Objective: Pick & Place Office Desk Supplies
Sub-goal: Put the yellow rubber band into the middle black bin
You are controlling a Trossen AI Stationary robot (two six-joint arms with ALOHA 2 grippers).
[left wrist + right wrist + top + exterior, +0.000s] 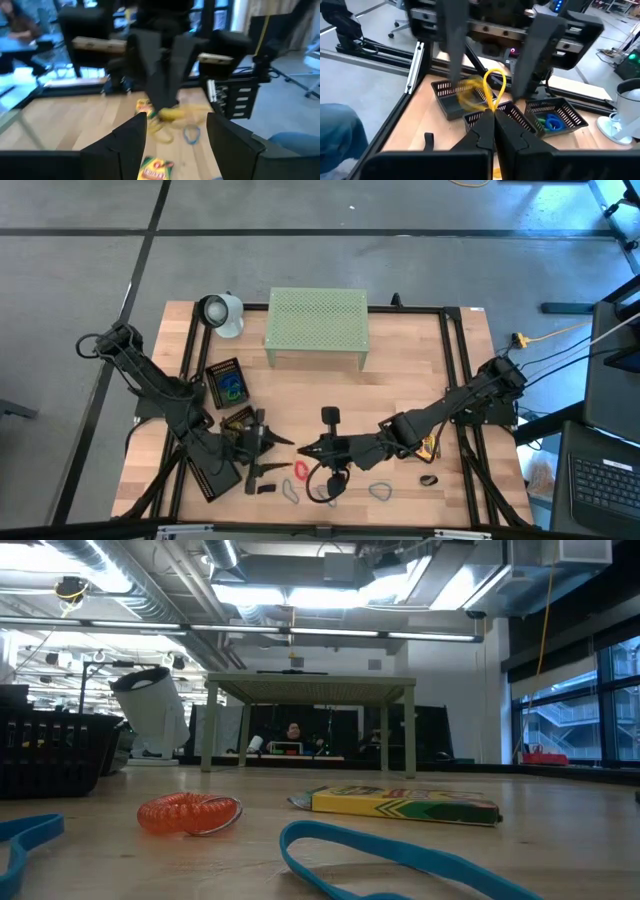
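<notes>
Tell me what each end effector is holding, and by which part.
The right end effector pinches a yellow rubber band by the loop's lower end. The left end effector holds nothing.

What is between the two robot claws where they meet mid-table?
A yellow rubber band: the shut right gripper pinches it, and its loop stands between the fingers of the open left gripper. The right wrist view shows it best.

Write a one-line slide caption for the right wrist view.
Right gripper, shut on a yellow rubber band, faces the open left gripper above black mesh trays.
</notes>
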